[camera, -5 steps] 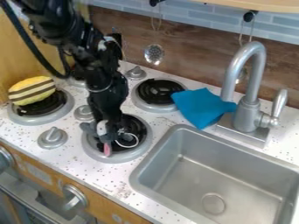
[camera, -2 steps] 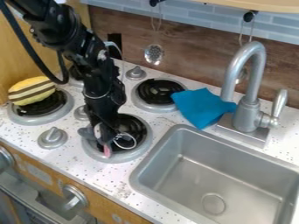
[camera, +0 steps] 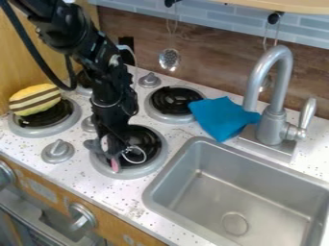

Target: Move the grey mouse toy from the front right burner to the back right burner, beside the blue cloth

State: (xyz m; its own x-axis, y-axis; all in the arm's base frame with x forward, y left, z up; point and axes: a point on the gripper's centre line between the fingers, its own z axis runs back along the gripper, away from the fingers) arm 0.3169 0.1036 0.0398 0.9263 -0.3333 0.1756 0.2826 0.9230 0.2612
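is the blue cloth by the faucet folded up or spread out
Partly spread: the blue cloth lies as a broad, uneven patch with pointed corners beside the faucet. Whether any layer is folded under, I cannot tell.

No legible txt, nos. or signs.

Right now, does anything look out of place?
A yellow striped object sits on the leftmost burner and a grey-and-pink item is at the gripper over another burner; neither looks like cookware. The blue cloth by the faucet appears to overlap a third burner. Brownish smudges mark the counter near the sink.
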